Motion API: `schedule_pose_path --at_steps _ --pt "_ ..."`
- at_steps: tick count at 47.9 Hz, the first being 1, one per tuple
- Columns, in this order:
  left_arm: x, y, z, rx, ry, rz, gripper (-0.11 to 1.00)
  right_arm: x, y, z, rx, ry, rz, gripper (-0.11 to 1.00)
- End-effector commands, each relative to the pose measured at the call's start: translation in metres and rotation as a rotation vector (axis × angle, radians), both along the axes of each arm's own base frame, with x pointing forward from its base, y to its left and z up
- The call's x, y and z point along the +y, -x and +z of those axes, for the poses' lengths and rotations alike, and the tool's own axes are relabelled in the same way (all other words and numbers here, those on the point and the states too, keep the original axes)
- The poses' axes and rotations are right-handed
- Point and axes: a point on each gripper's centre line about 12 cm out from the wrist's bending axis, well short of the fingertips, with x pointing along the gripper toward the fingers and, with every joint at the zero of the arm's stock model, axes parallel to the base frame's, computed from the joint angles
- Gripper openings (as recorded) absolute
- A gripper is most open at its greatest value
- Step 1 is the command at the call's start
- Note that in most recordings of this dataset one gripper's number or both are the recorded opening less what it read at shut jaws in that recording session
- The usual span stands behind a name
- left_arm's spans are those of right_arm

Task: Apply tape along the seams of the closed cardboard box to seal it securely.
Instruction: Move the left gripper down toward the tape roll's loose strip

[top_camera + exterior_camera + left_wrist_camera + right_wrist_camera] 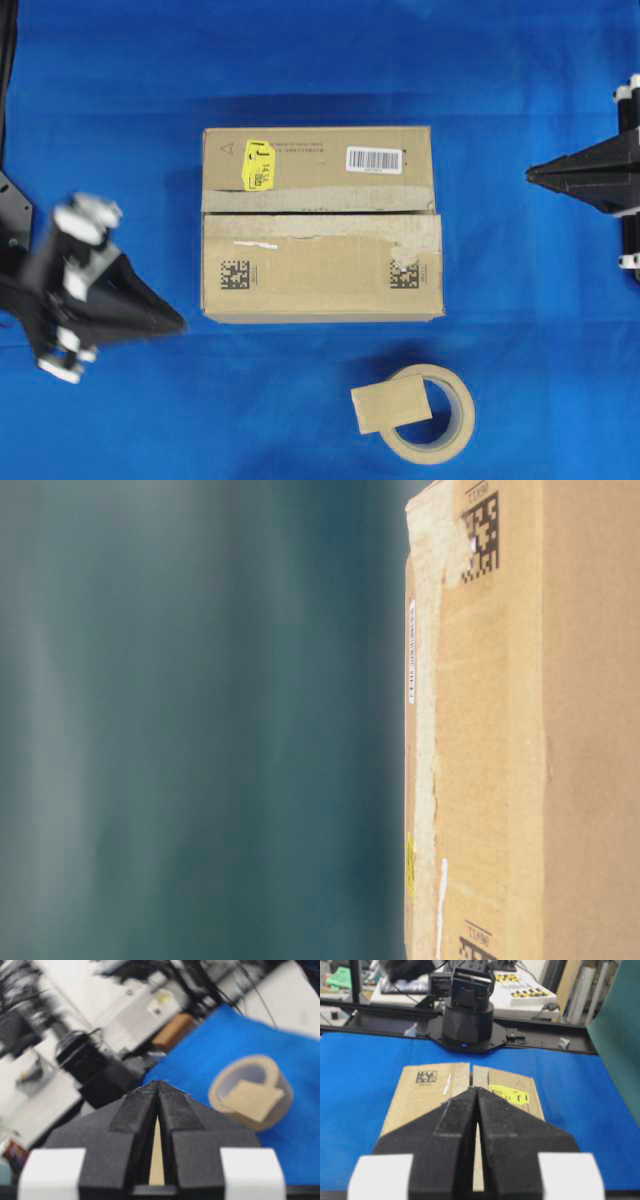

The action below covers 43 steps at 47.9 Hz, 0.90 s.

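The cardboard box (320, 222) is sitting closed in the middle of the blue-covered desk (530, 340), its yellow sticker (260, 164) and white barcode label (373, 159) on the far flap and two black square codes (234, 274) on the near flap. The seams (320, 212) are running across the top as a thin dark slit, edged by pale, worn old tape strips (330, 230).

The tape (391, 405), a short tan piece, is lying on the beige tape roll (432, 414), which is resting on the desk in front of the box, apart from it. Nothing is lying over the slit or between the roll and the box.

The left gripper (178, 324) is hovering off the box's near-left corner, its fingers (145, 1105) pressed together and empty. The right gripper (530, 175) is hanging to the right of the box, pointing at it, fingers (490, 1110) likewise clenched on nothing. Neither is touching the box or the roll.
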Motion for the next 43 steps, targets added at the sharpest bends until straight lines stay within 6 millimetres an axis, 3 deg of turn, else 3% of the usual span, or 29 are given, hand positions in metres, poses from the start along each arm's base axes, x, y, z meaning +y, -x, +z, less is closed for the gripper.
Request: schedule_pose_path --at_steps 1,7,10,13,20,22,28,43 --pt "-0.017 -0.027 -0.003 -0.004 -0.080 -0.012 0.00 0.000 -0.003 0.012 -0.038 -0.004 0.000 0.00" --pt "-0.033 -0.063 -0.021 0.034 -0.170 -0.019 0.01 0.000 -0.004 0.011 -0.038 -0.006 0.000 0.00" --pt "-0.039 -0.079 -0.026 0.059 -0.179 -0.020 0.07 0.000 -0.004 0.012 -0.041 -0.006 0.000 0.00" --pt "-0.045 -0.093 -0.033 0.088 -0.197 -0.025 0.19 0.000 -0.004 0.011 -0.041 -0.006 0.000 0.00" --pt "-0.056 -0.121 -0.059 0.197 -0.276 -0.040 0.62 0.000 -0.005 0.012 -0.046 -0.006 0.000 0.00" --pt "-0.058 -0.125 -0.066 0.226 -0.301 -0.047 0.68 0.000 -0.005 0.012 -0.048 -0.006 0.000 0.00" --pt "-0.063 -0.138 -0.081 0.271 -0.362 -0.061 0.59 0.000 -0.005 0.012 -0.046 -0.004 0.000 0.00" --pt "-0.069 -0.170 -0.115 0.266 -0.515 -0.082 0.58 0.000 -0.006 0.011 -0.048 -0.003 0.000 0.00"
